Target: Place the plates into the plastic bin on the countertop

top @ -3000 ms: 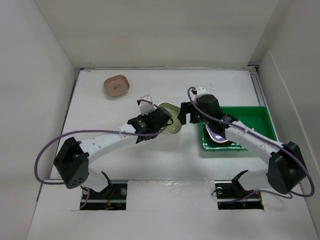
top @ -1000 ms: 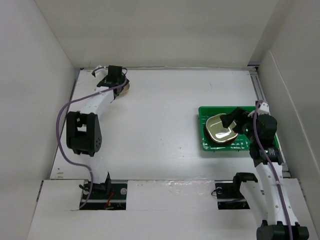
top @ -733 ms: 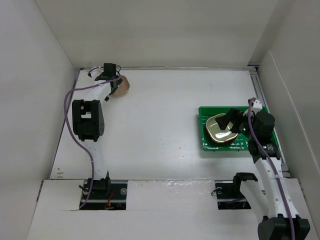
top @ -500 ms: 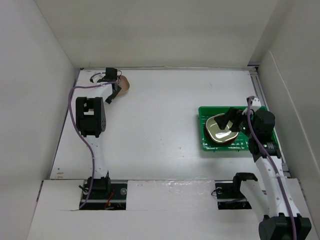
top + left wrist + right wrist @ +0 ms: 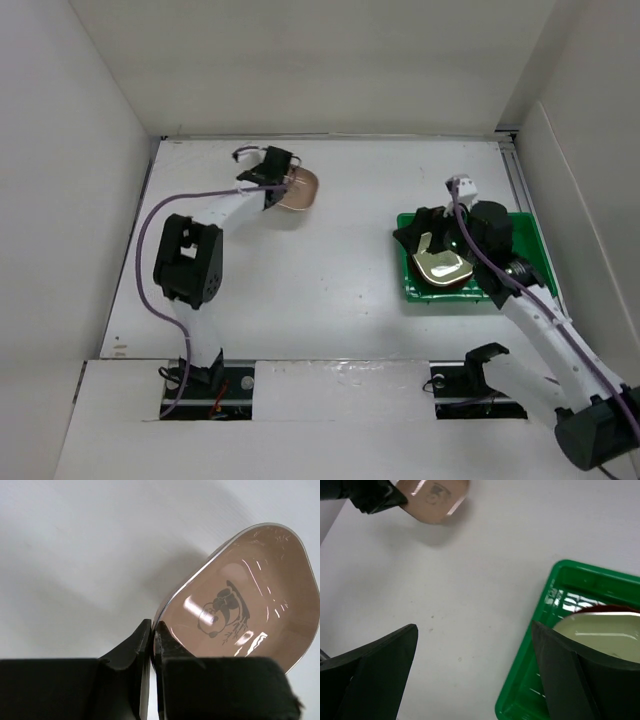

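My left gripper (image 5: 276, 186) is shut on the rim of a tan-pink rounded-square plate (image 5: 298, 188) with a panda print and holds it tilted above the white countertop (image 5: 330, 300) at the back left. In the left wrist view the jaws (image 5: 152, 630) pinch the plate's edge (image 5: 240, 600). The green plastic bin (image 5: 525, 240) lies at the right and holds a stack of plates topped by a light green one (image 5: 445, 265). My right gripper (image 5: 420, 232) is open and empty over the bin's left edge. In the right wrist view it (image 5: 475, 627) spans the bin's rim (image 5: 520, 690).
White walls edge the countertop on the left, back and right. In the right wrist view a red plate's rim (image 5: 605, 611) shows under the light green plate (image 5: 605, 635), and the held tan-pink plate (image 5: 432, 497) is at the top left.
My left gripper has taken hold of the tan-pink plate in the back left corner and carried it to the right. My right gripper has moved from left of the bin to its left edge.
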Motion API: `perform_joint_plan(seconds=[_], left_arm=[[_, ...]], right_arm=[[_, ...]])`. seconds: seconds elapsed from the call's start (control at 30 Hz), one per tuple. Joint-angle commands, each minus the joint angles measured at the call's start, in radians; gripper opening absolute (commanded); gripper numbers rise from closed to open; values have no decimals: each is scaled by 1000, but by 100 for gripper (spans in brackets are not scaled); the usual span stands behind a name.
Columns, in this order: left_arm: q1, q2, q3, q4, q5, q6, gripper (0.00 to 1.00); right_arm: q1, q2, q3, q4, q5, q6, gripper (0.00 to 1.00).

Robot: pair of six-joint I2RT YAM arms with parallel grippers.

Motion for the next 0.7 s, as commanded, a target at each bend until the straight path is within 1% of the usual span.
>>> perform_joint_plan(seconds=[0.0,0.03,0.07,0.1,0.13,0.2,0.23,0.37,0.47,0.5,0.6,0.63,0.67], left_arm=[[-207,-220,-75,7,-135,51,0],[-242,-242,-87,-14,-159,51,0],[-279,-260,-96,-39,-190,12,0],[-345,-293,-108,-79,-219,1,0],[-374,-303,-109,-105,-262,-13,0],[-428,-339,-109,-145,-273,-44,0],[-477,-353,-109,-154,-288,-44,0],[-586,-420,-119,-168,-310,-80,0],[-640,-465,-132,-150,-310,-90,0],[-640,-465,-132,-150,-310,-99,0],[-663,-491,-142,-128,-284,-99,0],[-663,-501,-142,-119,-284,-99,0],[-663,-515,-162,-99,-272,-99,0]], right_arm=[[91,108,117,83,156,-24,100],[104,138,137,83,156,-24,100],[129,162,163,106,166,-15,100],[143,204,172,118,177,-5,100],[157,219,173,132,191,5,100],[177,250,195,164,215,18,100],[177,281,196,175,215,28,100],[177,356,206,215,237,58,100],[187,414,206,237,251,82,95],[197,429,206,246,251,94,94],[197,463,193,275,286,122,82],[197,463,174,299,286,131,76],[197,463,165,310,286,142,55]])
